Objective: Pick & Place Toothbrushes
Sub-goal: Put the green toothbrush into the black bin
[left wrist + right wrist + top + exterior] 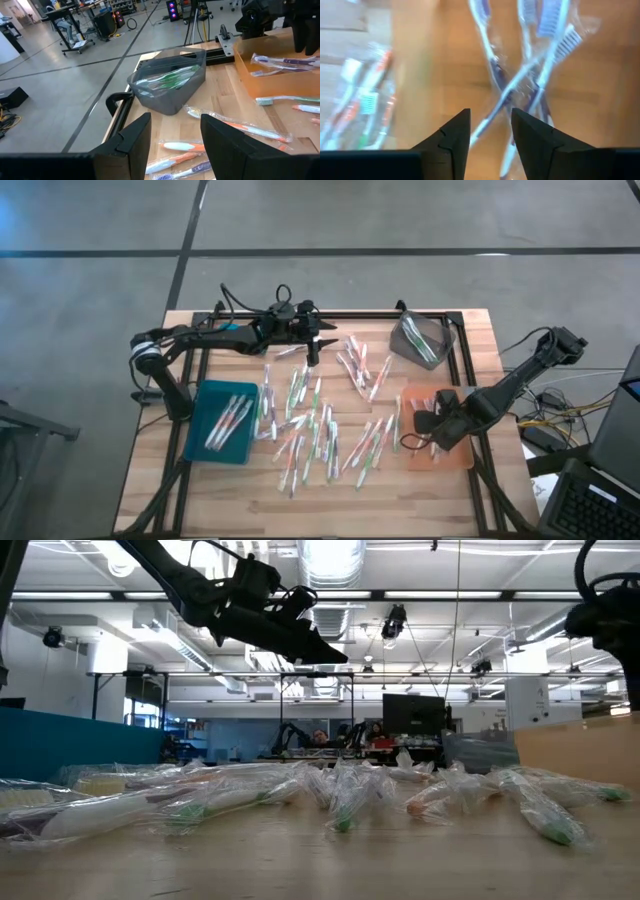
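Many wrapped toothbrushes (310,425) lie scattered on the wooden table's middle, seen close in the low view (340,795). My left gripper (313,352) hangs open above the far part of the scatter, holding nothing (175,137). My right gripper (425,420) is open over the orange tray (455,455). Its wrist view looks down past the fingers (490,131) on purple-and-white toothbrushes (520,75) lying on the tray's floor. The fingers touch none of them.
A teal tray (205,440) at the table's left holds a few toothbrushes. A grey bin (412,345) at the far right corner holds green ones (170,80). A black frame rail (460,360) runs along the table's edges. Bare wood lies along the near edge.
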Robot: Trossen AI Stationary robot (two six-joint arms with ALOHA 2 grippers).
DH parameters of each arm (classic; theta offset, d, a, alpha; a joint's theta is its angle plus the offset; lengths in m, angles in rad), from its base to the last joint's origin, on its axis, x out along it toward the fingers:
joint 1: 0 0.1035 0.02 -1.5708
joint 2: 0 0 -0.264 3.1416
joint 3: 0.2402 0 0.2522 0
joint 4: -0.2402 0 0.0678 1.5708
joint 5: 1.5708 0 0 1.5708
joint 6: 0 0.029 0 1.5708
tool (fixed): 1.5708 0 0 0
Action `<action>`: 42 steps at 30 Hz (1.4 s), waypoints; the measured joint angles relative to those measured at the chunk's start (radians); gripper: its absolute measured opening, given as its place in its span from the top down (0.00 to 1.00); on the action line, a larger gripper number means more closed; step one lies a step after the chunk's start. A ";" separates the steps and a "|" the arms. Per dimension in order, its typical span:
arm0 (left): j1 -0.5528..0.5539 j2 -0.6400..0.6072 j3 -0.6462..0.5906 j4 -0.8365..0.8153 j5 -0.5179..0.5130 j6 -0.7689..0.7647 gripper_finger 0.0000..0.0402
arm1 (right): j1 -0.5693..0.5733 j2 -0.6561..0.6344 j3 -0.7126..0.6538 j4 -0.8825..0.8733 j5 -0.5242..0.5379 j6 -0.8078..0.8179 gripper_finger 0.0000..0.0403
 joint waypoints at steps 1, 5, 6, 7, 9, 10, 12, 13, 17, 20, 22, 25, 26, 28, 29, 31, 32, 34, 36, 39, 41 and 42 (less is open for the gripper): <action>0.000 0.000 0.000 0.000 0.000 0.000 0.56 | 0.000 -0.009 0.000 0.000 0.016 -0.005 0.68; 0.000 0.000 0.000 0.000 0.000 0.000 0.56 | 0.000 -0.040 0.000 0.000 0.085 -0.032 0.73; 0.000 0.000 0.000 0.000 0.000 -0.001 0.56 | 0.000 -0.048 0.000 0.000 0.104 -0.045 0.75; 0.000 0.000 0.000 0.000 0.000 -0.002 0.56 | 0.000 -0.054 0.000 0.000 0.121 -0.056 0.76; 0.000 0.000 0.000 0.000 0.000 -0.003 0.56 | 0.000 -0.065 0.000 0.000 0.156 -0.080 0.78; 0.000 0.000 0.000 0.000 0.000 -0.007 0.56 | 0.000 -0.071 0.000 0.000 0.174 -0.093 0.79; 0.000 0.000 0.000 0.000 0.000 -0.015 0.56 | 0.000 -0.081 0.000 0.000 0.215 -0.115 0.81; 0.000 0.000 0.000 0.000 0.000 -0.023 0.56 | 0.000 -0.086 0.000 0.000 0.235 -0.127 0.82; 0.000 0.000 0.000 0.000 0.000 -0.062 0.56 | -0.002 -0.108 0.000 0.000 0.315 -0.180 0.85; 0.000 0.000 0.000 -0.007 0.000 -0.101 0.56 | -0.002 -0.125 0.000 -0.001 0.380 -0.223 0.86; 0.000 0.000 0.000 -0.010 0.000 -0.124 0.56 | -0.002 -0.138 0.000 -0.001 0.431 -0.255 0.87; 0.000 0.000 0.000 -0.017 0.002 -0.155 0.56 | -0.002 -0.156 0.000 -0.001 0.534 -0.307 0.86; 0.000 0.000 0.000 -0.021 0.004 -0.168 0.56 | -0.002 -0.162 0.000 0.000 0.574 -0.326 0.85; -0.001 0.000 0.000 -0.029 0.004 -0.207 0.56 | -0.002 -0.175 0.000 0.000 0.658 -0.358 0.84; -0.002 0.000 0.001 -0.038 0.004 -0.223 0.56 | -0.002 -0.182 0.000 0.000 0.699 -0.378 0.84; -0.006 0.000 0.001 -0.059 0.004 -0.243 0.56 | -0.002 -0.195 0.000 0.001 0.771 -0.418 0.83; -0.009 0.000 0.001 -0.072 0.005 -0.246 0.56 | -0.002 -0.203 0.000 0.003 0.804 -0.438 0.83; -0.019 0.000 0.001 -0.101 0.005 -0.248 0.56 | -0.002 -0.216 0.000 0.005 0.867 -0.479 0.82; -0.035 0.000 0.001 -0.133 0.005 -0.251 0.56 | -0.002 -0.228 0.000 0.008 0.916 -0.521 0.80; -0.064 0.000 0.001 -0.173 0.004 -0.284 0.56 | -0.002 -0.245 0.001 0.013 0.969 -0.591 0.78; -0.088 0.000 0.001 -0.203 -0.019 -0.307 0.56 | -0.002 -0.258 0.001 0.015 0.995 -0.629 0.77; -0.102 -0.003 0.001 -0.224 -0.044 -0.318 0.56 | -0.002 -0.265 0.001 0.015 1.006 -0.645 0.76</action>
